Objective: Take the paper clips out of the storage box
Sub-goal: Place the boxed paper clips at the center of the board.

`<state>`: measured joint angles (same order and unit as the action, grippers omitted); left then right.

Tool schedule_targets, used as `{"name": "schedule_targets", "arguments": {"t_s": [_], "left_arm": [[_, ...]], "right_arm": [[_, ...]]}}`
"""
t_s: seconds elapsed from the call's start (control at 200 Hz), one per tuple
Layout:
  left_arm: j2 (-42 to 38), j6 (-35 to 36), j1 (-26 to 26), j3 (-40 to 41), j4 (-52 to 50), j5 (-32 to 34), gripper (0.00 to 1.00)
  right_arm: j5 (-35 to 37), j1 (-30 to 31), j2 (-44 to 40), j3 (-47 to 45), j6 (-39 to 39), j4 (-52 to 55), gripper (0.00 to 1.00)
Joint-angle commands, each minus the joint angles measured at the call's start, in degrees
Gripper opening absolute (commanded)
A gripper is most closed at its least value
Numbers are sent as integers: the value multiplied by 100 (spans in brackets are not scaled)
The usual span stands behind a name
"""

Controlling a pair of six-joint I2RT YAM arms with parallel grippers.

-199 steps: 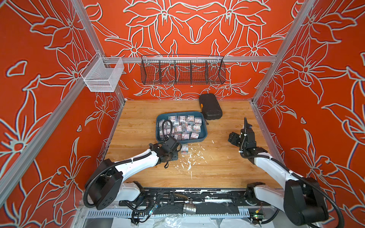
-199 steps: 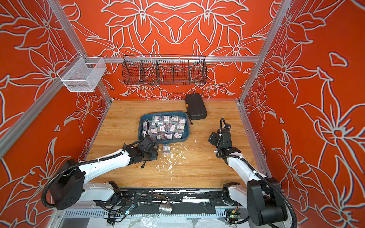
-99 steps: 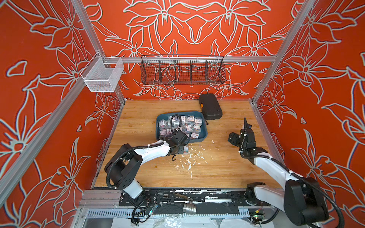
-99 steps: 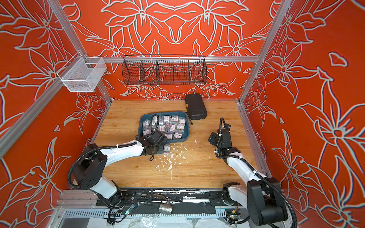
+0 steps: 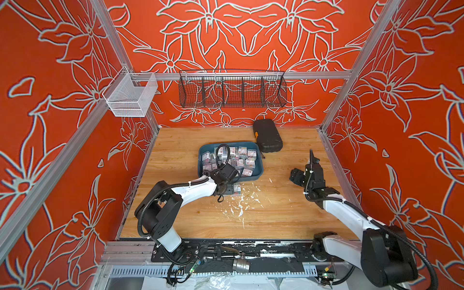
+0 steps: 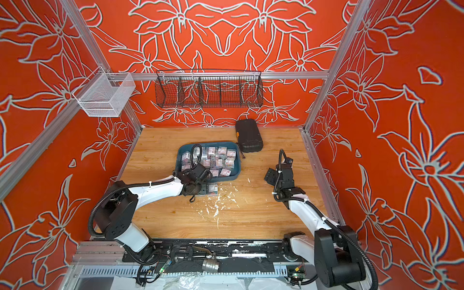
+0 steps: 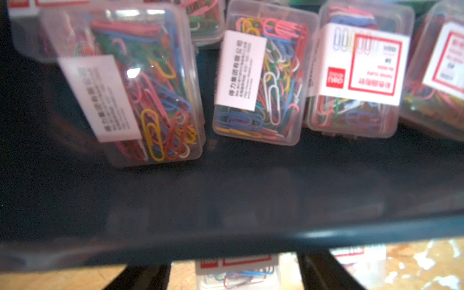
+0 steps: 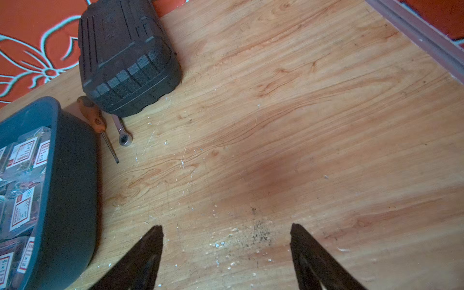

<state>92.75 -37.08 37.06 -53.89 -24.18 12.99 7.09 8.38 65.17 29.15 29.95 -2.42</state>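
**Left claw spread around one box outside the storage box**

The storage box (image 5: 260, 167) is found at the middle of the wooden table (image 5: 175, 155). Most of the paper clips (image 5: 242, 157) are packed inside it, crowded toward its far and right parts (some are piled on others, so no count is offered).

The left gripper (image 7: 233, 266) is held low, just on the near side of the storage box's near wall. In the left wrist view its fingers (image 7: 321, 273) are seen spread. One clear box (image 7: 238, 272) is framed between them on the wood, with bare table showing on either side of it, so no pinch is made. A second box (image 5: 236, 188) is spotted on the table just to the right of that claw. It lies close to the near wall and outside the storage box.

Over on the right, the right gripper (image 8: 226, 227) is held above bare table, well apart from the storage box. Its jaws are seen wide apart with nothing between them.

Past the far right corner of the storage box a black case (image 5: 267, 136) is laid. Between the two, an orange-handled screwdriver (image 8: 94, 118) and a small wrench (image 8: 123, 133) are picked out in the right wrist view. White flecks (image 5: 238, 208) are scattered over the near part of the table.
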Motion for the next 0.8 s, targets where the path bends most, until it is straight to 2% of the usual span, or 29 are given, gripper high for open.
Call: {"name": "schedule_targets", "arguments": {"t_s": [0.0, 0.265, 0.365, 0.48, 0.54, 0.671, 0.796], "left_arm": [[-253, 35, -19, 1, -94, -100, 77], [-696, 59, -23, 285, 161, -526, 74], [-877, 54, -23, 424, 230, -560, 69], [-1107, 82, -32, 544, 252, -673, 63], [-1313, 89, -32, 593, 192, -703, 59], [-2016, 57, -30, 630, -139, -573, 58], [-2633, -82, -48, 373, -714, -132, 70]], "right_arm": [[127, 32, 7, 23, -58, 13, 82], [143, 32, 31, 50, -52, 37, 82], [132, 36, -10, 45, -50, 31, 80], [-527, 104, -115, 74, -52, -74, 73], [-763, 379, -157, 173, -50, -89, 69], [-484, 1268, -156, 738, -192, 117, 70], [-558, 1705, 259, 1454, -168, 341, 73]]}}
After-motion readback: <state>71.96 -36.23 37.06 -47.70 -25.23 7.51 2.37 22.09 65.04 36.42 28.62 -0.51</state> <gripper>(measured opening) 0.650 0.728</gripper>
